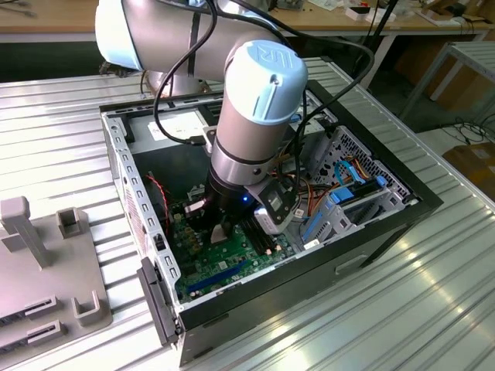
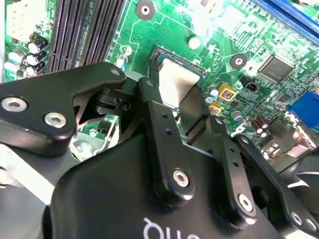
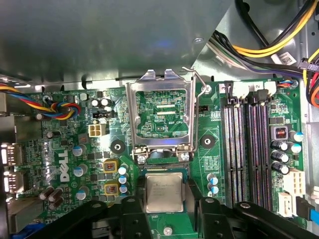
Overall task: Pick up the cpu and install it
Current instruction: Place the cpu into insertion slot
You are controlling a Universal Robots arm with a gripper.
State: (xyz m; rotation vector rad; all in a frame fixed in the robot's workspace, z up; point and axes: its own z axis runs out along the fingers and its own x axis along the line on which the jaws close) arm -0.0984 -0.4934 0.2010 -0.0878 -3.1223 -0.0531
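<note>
My gripper (image 3: 164, 201) is clamped on the cpu (image 3: 163, 191), its matte black fingers (image 3: 130, 214) pressed against two opposite edges of the thin, square, silvery-grey chip. The chip lies flat over the socket (image 3: 164, 171) mid-motherboard (image 3: 65, 149), just beside the flipped-open metal frame (image 3: 159, 78).

1. In the exterior view the arm's wrist (image 1: 246, 166) hides much of the motherboard (image 1: 224, 267).
2. In the second wrist view the gripper (image 2: 174, 104) covers one edge of the cpu (image 2: 175, 82).
3. Cpu seated or not: cannot tell.
</note>
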